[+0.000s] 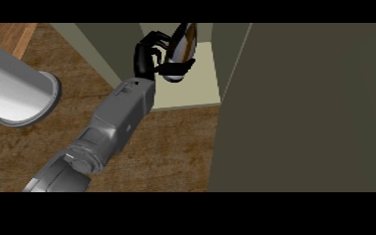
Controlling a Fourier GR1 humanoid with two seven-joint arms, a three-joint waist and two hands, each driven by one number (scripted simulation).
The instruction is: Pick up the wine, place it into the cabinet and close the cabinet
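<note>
The dark, tapered wine bottle (183,47) was cut off at its top, inside the open olive-green cabinet (198,87) above its pale shelf. The black hand (150,57) curled round it, grey forearm stretched across the brown wooden table (161,149).

Brown wood counter (169,149) below me.
I see a big grey pot (22,92) at the left.

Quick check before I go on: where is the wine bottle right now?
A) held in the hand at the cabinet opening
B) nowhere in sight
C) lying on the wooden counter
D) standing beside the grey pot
A: the left hand has its fingers curled round the wine bottle, holding it over the pale floor of the open cabinet.
</note>
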